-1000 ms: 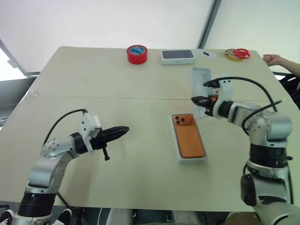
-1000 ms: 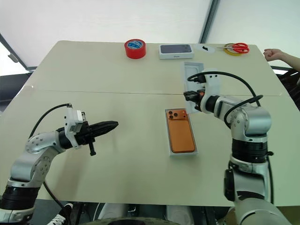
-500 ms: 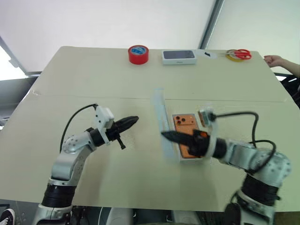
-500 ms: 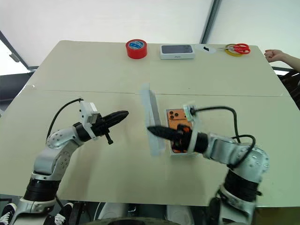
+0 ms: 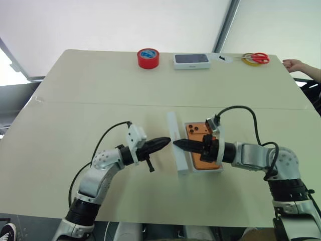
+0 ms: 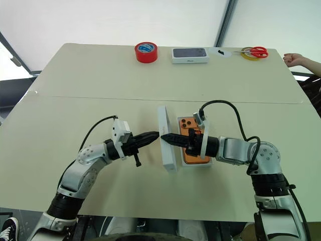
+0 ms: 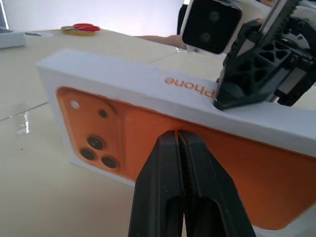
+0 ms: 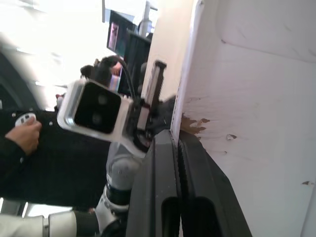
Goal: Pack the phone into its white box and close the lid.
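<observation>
left hand [image 5: 167,141]: clenched with nothing between its fingers, pointing level toward the middle of the surface [image 5: 100,90]; its tip sits at or just short of the lid's printed outer face, contact too close to call.
lid [image 5: 177,149]: stands on one long edge, upright, just left of the white box; its long axis runs away from the robot, parallel to the box; the hollow white side faces the right hand.
right hand [image 5: 176,143]: clenched on the lid's upper long wall, gripping it from the hollow side and holding it on edge.
white box [image 5: 206,169]: lies flat just right of the lid, under the right forearm.
phone [image 5: 199,132]: lies in the white box, camera block at the far end, back up.
deciding relation: the lid is pinched in the right hand alone, and the box lies to its right, so it likely must tip rightward and down over the phone; the right hand carries it, the left at most steadies.
</observation>
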### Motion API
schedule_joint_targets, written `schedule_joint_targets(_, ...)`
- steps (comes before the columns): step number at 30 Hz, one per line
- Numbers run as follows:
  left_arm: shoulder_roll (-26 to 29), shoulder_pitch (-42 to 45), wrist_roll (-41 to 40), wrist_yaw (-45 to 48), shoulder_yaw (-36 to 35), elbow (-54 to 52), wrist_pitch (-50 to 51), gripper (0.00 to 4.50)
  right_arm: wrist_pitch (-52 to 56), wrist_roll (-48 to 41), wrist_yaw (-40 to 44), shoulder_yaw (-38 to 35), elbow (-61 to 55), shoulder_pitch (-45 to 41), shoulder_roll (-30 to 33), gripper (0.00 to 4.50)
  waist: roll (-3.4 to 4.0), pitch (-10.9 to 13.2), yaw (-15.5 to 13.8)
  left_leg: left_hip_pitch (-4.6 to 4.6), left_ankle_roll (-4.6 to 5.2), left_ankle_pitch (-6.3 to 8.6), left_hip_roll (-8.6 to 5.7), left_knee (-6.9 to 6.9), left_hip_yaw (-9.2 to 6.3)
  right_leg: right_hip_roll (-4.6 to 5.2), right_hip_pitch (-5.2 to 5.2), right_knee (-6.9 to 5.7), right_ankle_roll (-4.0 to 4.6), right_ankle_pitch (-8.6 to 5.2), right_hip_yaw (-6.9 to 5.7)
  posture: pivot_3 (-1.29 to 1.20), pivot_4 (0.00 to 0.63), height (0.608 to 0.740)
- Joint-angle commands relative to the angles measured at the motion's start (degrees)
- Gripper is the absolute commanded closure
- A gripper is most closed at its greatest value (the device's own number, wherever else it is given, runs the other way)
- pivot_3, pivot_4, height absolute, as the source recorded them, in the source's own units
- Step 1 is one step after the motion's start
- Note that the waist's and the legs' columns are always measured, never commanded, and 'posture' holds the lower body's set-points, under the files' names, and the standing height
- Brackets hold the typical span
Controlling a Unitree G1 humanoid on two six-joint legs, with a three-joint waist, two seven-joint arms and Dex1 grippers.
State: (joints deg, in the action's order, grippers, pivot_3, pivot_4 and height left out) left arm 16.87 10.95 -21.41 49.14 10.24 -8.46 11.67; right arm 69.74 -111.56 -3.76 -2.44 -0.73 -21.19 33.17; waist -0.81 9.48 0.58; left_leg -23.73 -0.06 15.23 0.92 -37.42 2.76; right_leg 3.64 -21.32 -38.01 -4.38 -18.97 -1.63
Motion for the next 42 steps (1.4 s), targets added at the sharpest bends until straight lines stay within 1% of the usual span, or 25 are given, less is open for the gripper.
schedule_joint_targets(1, -0.8, 1.0, 0.3, -0.6, 0.1, -0.2, -1.3, 4.36, -0.9, 0.5, 0.5, -0.4, -1.9, 1.0, 2.4, 4.50, 0.00, 0.0, 0.0, -0.01, 0.00, 0.00, 0.00, 0.00, 0.00, 0.00, 0.00, 0.00, 0.00, 0.00, 0.00, 0.00, 0.150, 0.740)
schedule_joint_targets(2, -1.2, 1.3, 0.6, -0.7, 0.5, 0.3, -1.5, 4.36, -0.8, 2.4, 1.3, -0.4, -2.7, 1.3, 2.9, 4.50, 0.00, 0.0, -0.1, 0.00, 0.00, 0.00, 0.00, -0.01, 0.00, 0.00, 0.01, 0.00, 0.00, 0.00, 0.00, 0.00, 0.150, 0.740)
schedule_joint_targets(5, -3.2, 3.2, 0.9, -1.2, 1.0, 3.1, -1.9, 4.36, -1.5, 0.2, 2.4, -0.7, -1.8, 2.4, 3.6, 4.50, -0.02, 0.0, -0.2, 0.00, 0.01, 0.00, 0.00, -0.02, -0.02, 0.01, 0.04, 0.01, 0.00, 0.00, -0.02, 0.00, 0.150, 0.740)
schedule_joint_targets(7, -4.8, 4.7, 1.8, -1.2, 1.7, 5.5, -2.8, 4.50, -1.5, 1.9, 4.2, -1.7, -1.6, 2.6, 4.7, 3.91, -0.02, 0.0, -0.3, -0.01, 0.01, 0.00, 0.00, -0.03, -0.02, 0.01, 0.05, 0.02, 0.00, 0.00, -0.02, 0.00, 0.150, 0.740)
schedule_joint_targets(8, -5.6, 5.3, 2.2, -1.2, 2.2, 6.6, -3.1, 4.50, -1.2, 3.7, 5.5, -2.2, -1.8, 2.7, 5.7, 3.72, -0.02, 0.0, -0.4, -0.01, 0.01, 0.01, 0.00, -0.04, -0.02, 0.01, 0.04, 0.02, 0.00, 0.00, -0.02, 0.00, 0.150, 0.740)
schedule_joint_targets(11, -7.9, 7.2, 2.9, -0.9, 3.4, 9.7, -3.8, 4.50, -0.8, 10.8, 11.6, -4.2, -1.1, 2.6, 9.9, 2.24, -0.02, 0.0, -0.5, -0.03, 0.02, 0.01, -0.01, -0.06, -0.01, 0.01, 0.03, 0.02, -0.01, 0.00, -0.02, 0.00, 0.150, 0.740)
schedule_joint_targets(12, -8.5, 7.9, 3.4, -0.7, 3.9, 10.9, -4.4, 4.50, -0.8, 13.4, 13.6, -4.8, -0.5, 2.4, 11.4, 2.24, -0.02, 0.0, -0.7, -0.04, 0.03, 0.01, -0.01, -0.06, -0.01, 0.01, 0.02, 0.02, -0.01, 0.00, -0.02, 0.00, 0.150, 0.740)
schedule_joint_targets(15, -11.0, 10.3, 4.6, -0.4, 4.9, 15.3, -5.8, 4.50, -1.5, 23.2, 24.4, -6.3, 0.1, 3.9, 17.6, 2.24, -0.01, 0.0, -1.4, -0.03, 0.03, 0.01, 0.00, -0.11, -0.01, -0.02, 0.04, 0.02, -0.01, 0.01, -0.03, 0.00, 0.150, 0.740)
schedule_joint_targets(16, -11.9, 11.0, 4.7, -0.5, 4.9, 16.3, -6.3, 4.50, -3.3, 27.7, 28.2, -6.2, 0.5, 4.8, 19.7, 2.24, -0.01, 0.0, -1.6, -0.04, 0.04, 0.02, 0.00, -0.16, -0.03, -0.02, 0.06, 0.01, -0.01, 0.00, -0.04, 0.00, 0.150, 0.740)
schedule_joint_targets(19, -12.7, 12.0, 5.2, -0.4, 4.9, 17.6, -7.0, 4.50, -8.5, 37.7, 36.0, -6.1, 1.7, 5.6, 23.1, 2.24, -0.01, 0.0, -1.3, -0.13, 0.20, 0.12, 0.00, -0.40, -0.07, -0.03, 0.11, 0.02, -0.01, 0.01, -0.07, 0.00, 0.150, 0.740)
schedule_joint_targets(20, -12.6, 12.0, 5.3, -0.3, 4.8, 17.6, -7.2, 4.50, -12.0, 42.7, 38.2, -5.0, 1.1, 5.7, 24.0, 2.24, 0.00, 0.0, -1.2, -0.20, 0.23, 0.13, 0.01, -0.46, -0.07, -0.03, 0.06, 0.02, -0.01, 0.01, -0.07, 0.00, 0.150, 0.740)
schedule_joint_targets(22, -11.7, 11.5, 4.9, 0.3, 4.4, 16.9, -6.4, 4.50, -13.1, 44.8, 39.5, -6.5, 3.6, 3.2, 22.5, 2.24, 0.04, 0.0, -0.9, -0.29, 0.22, 0.13, 0.03, -0.48, -0.05, -0.06, -0.06, 0.00, -0.02, 0.01, -0.05, 0.00, 0.150, 0.740)
schedule_joint_targets(24, -10.4, 10.7, 4.2, 0.8, 3.8, 15.9, -4.7, 4.50, -18.4, 51.9, 40.6, -4.9, 1.9, 2.8, 21.6, 2.24, 0.09, 0.0, -0.8, -0.29, 0.22, 0.12, 0.07, -0.49, -0.06, -0.10, -0.07, -0.02, -0.02, 0.01, -0.05, 0.00, 0.150, 0.740)
schedule_joint_targets(25, -9.5, 10.4, 4.6, 0.5, 3.8, 15.5, -4.2, 4.50, -19.5, 54.0, 41.8, -4.1, 0.6, 3.3, 21.3, 2.47, 0.09, 0.0, -0.9, -0.28, 0.21, 0.12, 0.07, -0.49, -0.06, -0.11, -0.08, -0.04, -0.02, 0.01, -0.06, 0.00, 0.150, 0.740)
schedule_joint_targets(27, -8.1, 9.8, 4.7, 0.4, 3.2, 15.1, -3.4, 4.50, -22.1, 58.1, 44.0, -2.9, -1.6, 4.7, 20.8, 3.07, 0.09, 0.0, -1.2, -0.30, 0.21, 0.12, 0.08, -0.49, -0.08, -0.11, -0.08, -0.04, -0.03, 0.01, -0.07, 0.00, 0.150, 0.740)
schedule_joint_targets(28, -6.5, 9.3, 4.3, 0.7, 2.6, 14.8, -2.1, 4.50, -23.4, 60.2, 43.3, -2.6, -2.1, 5.1, 19.8, 3.54, 0.08, 0.0, -1.2, -0.30, 0.21, 0.12, 0.08, -0.49, -0.08, -0.11, -0.08, -0.03, -0.03, 0.01, -0.07, 0.00, 0.150, 0.740)
schedule_joint_targets(29, -4.7, 8.6, 5.3, 1.3, 2.8, 14.3, -2.7, 4.50, -26.1, 63.7, 43.5, -1.6, -2.6, 5.8, 19.5, 4.12, 0.08, 0.0, -1.2, -0.30, 0.21, 0.12, 0.08, -0.50, -0.10, -0.10, -0.06, -0.03, -0.03, 0.01, -0.07, 0.00, 0.150, 0.740)
schedule_joint_targets(30, -3.2, 8.1, 4.9, 2.6, 3.5, 13.4, -0.5, 4.50, -27.2, 65.4, 43.0, -1.7, -2.7, 6.0, 18.6, 4.45, 0.09, 0.0, -1.3, -0.30, 0.21, 0.12, 0.08, -0.53, -0.11, -0.10, -0.05, -0.04, -0.03, 0.01, -0.08, 0.00, 0.150, 0.740)
schedule_joint_targets(31, -2.2, 7.8, 4.7, 3.7, 4.5, 12.6, 1.3, 4.50, -27.1, 66.0, 42.6, -2.1, -2.4, 5.8, 17.7, 4.45, 0.09, 0.0, -1.3, -0.30, 0.21, 0.12, 0.07, -0.54, -0.10, -0.08, -0.05, -0.04, -0.03, 0.01, -0.08, 0.00, 0.150, 0.740)
schedule_joint_targets(32, -1.5, 7.7, 5.3, 4.3, 5.5, 11.9, 1.1, 4.50, -27.4, 66.9, 43.0, -2.1, -2.4, 5.7, 17.3, 4.45, 0.10, 0.0, -1.3, -0.31, 0.21, 0.12, 0.06, -0.55, -0.11, -0.06, -0.05, -0.05, -0.03, 0.01, -0.08, 0.00, 0.150, 0.740)
schedule_joint_targets(34, -1.0, 7.9, 4.4, 5.5, 6.5, 10.5, 3.3, 4.50, -29.5, 70.1, 44.8, -1.3, -3.1, 6.2, 17.2, 4.45, 0.18, 0.0, -1.5, -0.32, 0.20, 0.12, 0.02, -0.58, -0.11, 0.00, -0.03, -0.06, -0.03, 0.01, -0.08, 0.00, 0.150, 0.740)
schedule_joint_targets(37, -2.2, 10.2, 7.9, 3.4, 7.2, 15.2, 1.7, 4.50, -29.6, 71.6, 46.2, -1.5, -3.3, 6.2, 16.6, 4.45, 0.17, 0.0, -1.5, -0.33, 0.21, 0.12, -0.01, -0.63, -0.12, 0.05, 0.03, -0.01, -0.05, 0.02, -0.08, 0.00, 0.150, 0.740)
schedule_joint_targets(42, -5.2, 13.0, 9.2, 2.6, 7.4, 20.4, 0.3, 4.50, -29.6, 73.6, 48.6, -1.7, -4.8, 7.6, 16.6, 4.45, 0.19, 0.0, -1.4, -0.31, 0.21, 0.12, -0.01, -0.64, -0.12, 0.03, 0.03, -0.02, -0.06, 0.03, -0.09, 0.00, 0.150, 0.740)
